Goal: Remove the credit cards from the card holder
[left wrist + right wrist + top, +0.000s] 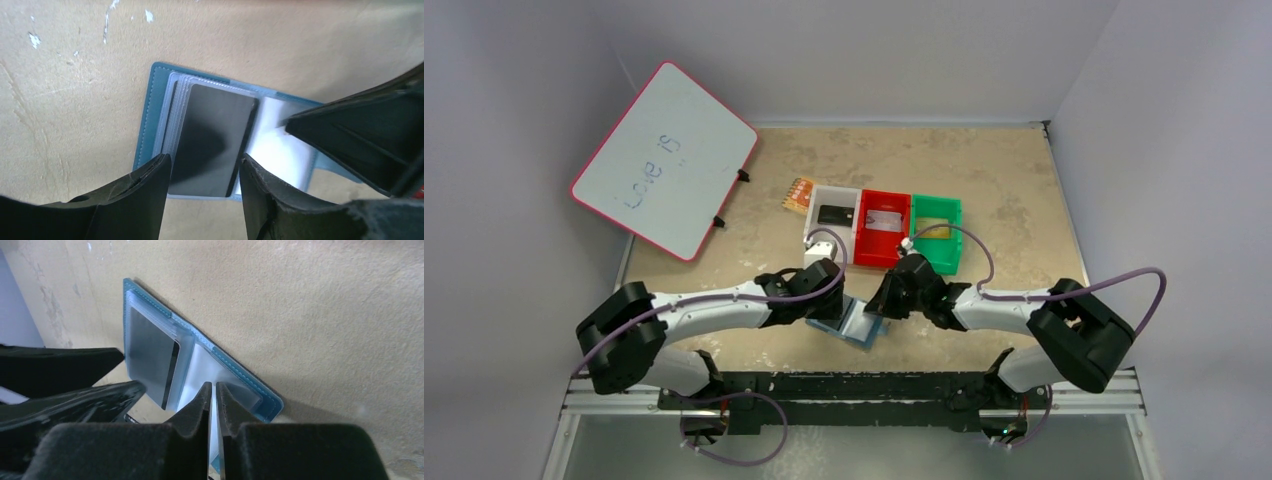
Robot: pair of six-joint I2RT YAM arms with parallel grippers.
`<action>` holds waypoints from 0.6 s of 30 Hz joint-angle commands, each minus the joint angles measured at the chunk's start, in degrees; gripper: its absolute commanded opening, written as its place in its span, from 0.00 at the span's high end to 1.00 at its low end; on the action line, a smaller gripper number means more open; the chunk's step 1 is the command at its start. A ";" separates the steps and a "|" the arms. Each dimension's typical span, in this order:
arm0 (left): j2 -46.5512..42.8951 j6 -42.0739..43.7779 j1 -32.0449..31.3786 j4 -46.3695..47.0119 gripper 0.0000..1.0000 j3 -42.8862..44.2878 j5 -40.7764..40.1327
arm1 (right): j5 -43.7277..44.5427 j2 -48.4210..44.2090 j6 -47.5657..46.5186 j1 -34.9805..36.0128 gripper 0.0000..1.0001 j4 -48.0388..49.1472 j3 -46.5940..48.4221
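Pinning card holder [148, 116] open — right gripper [213, 390] closed on its clear page (likely anchoring); left gripper [205, 165] spread, straddling dark credit card [212, 140] for extraction.

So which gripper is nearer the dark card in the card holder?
Left. The left gripper is open, straddling the end of the dark card; the right gripper sits beside it, shut on a clear sleeve over the other half of the card holder.

My arms [714, 305] are white tubes with bulky black joints, trailing purple cables [969, 236], tipped with black fingers [135, 200].
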 commanded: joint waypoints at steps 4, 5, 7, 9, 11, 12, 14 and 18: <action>4.69 0.94 0.23 2.63 0.57 0.74 4.45 | -2.47 -1.10 -1.99 -0.19 0.90 4.03 -0.44; 4.55 0.42 0.26 2.75 0.59 0.37 4.70 | -2.95 -1.19 -2.00 -0.23 0.89 4.29 -0.36; 4.16 -1.15 0.13 2.77 0.63 -0.68 4.97 | -4.29 -1.22 -1.97 -0.18 0.87 5.17 -0.27; 3.50 -3.02 0.10 3.22 0.65 -1.81 5.45 | -5.42 -0.85 -1.95 -0.18 0.85 5.80 -0.01; 2.79 -4.80 -0.01 4.76 0.67 -3.22 6.28 | -5.91 -0.38 -1.64 -0.19 0.83 5.47 0.17; 2.45 -5.60 -0.12 5.62 0.67 -3.80 6.60 | -5.86 -0.22 -1.31 -0.21 0.83 5.13 0.19; 1.97 -6.99 -0.38 6.56 0.68 -4.47 6.66 | -4.91 -0.31 -0.49 -0.19 0.80 3.94 -0.26; 1.47 -8.49 -0.66 5.94 0.69 -4.51 5.43 | -5.74 -0.91 0.83 -0.18 0.74 3.21 -2.03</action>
